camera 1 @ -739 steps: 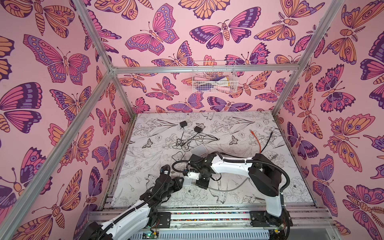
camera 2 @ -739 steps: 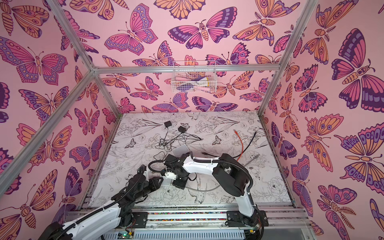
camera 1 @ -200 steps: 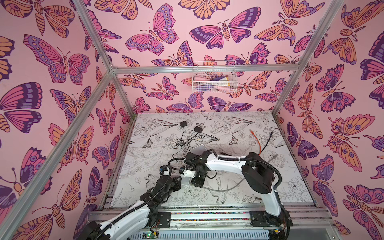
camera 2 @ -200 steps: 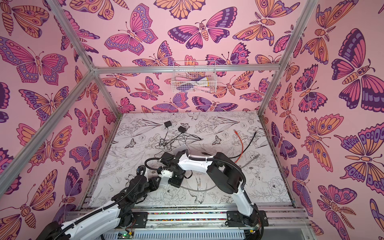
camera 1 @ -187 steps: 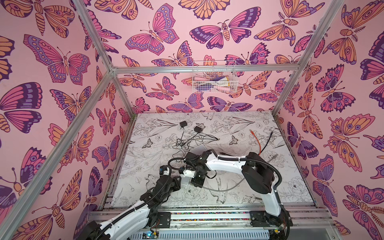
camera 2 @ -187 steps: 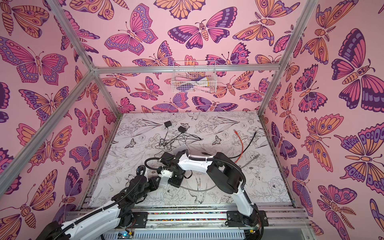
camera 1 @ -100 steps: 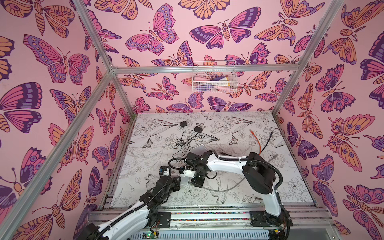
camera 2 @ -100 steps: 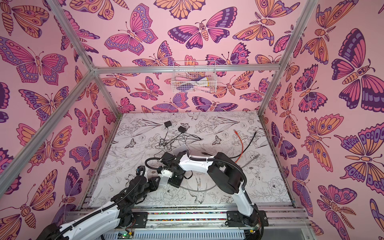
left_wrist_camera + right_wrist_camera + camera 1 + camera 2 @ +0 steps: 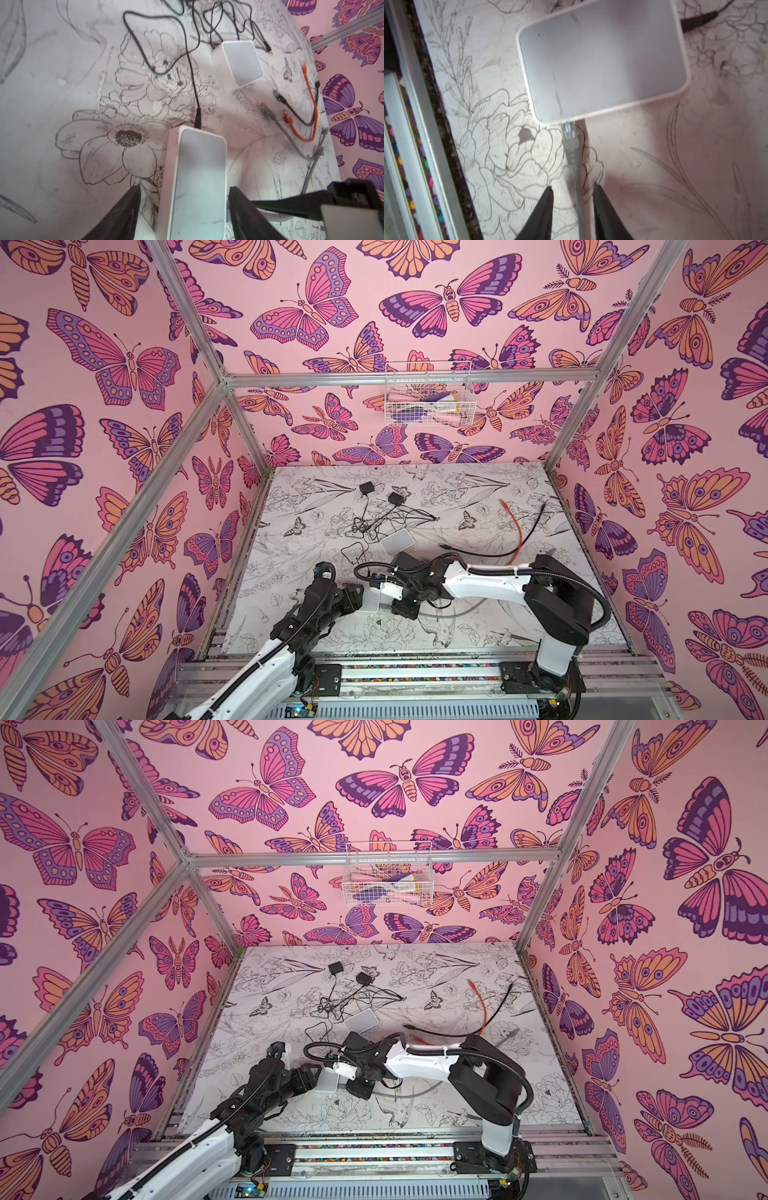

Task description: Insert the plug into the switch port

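Plug sits in switch; left end effector and right end effector both hang released.

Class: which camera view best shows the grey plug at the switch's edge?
Right wrist view: the grey plug lies close up, unobstructed, tip at the switch edge. The left wrist view and both top views show at most a small bit of it.
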`<state>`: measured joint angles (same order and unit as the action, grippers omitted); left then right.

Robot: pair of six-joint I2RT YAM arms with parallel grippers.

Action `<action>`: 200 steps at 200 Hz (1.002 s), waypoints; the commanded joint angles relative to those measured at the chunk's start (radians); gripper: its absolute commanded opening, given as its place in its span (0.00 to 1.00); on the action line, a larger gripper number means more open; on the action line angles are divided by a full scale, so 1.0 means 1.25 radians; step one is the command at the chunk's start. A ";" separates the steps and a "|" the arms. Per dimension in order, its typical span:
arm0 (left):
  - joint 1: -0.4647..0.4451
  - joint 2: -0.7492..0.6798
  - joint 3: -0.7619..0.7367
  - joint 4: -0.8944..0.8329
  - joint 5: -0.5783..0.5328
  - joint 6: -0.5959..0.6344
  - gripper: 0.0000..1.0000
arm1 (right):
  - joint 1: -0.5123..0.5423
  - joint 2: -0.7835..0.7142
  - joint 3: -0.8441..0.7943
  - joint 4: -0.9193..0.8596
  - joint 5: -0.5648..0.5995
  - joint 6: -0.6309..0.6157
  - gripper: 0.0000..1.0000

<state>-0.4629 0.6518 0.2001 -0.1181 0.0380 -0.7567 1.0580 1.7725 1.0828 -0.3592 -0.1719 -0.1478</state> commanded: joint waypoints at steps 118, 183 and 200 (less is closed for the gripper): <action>-0.170 -0.045 0.002 0.139 0.096 0.050 0.68 | -0.305 -0.023 0.055 -0.096 0.191 0.024 0.33; -0.173 -0.093 -0.014 0.134 0.099 0.042 0.68 | -0.321 0.048 0.065 -0.121 0.218 0.032 0.33; -0.175 -0.093 -0.013 0.132 0.101 0.041 0.67 | -0.322 0.062 0.077 -0.143 0.196 0.031 0.33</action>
<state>-0.6750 0.5442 0.1951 0.0299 0.1749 -0.6998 0.6640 1.8149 1.1404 -0.4767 0.0845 -0.1047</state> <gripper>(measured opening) 0.674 0.328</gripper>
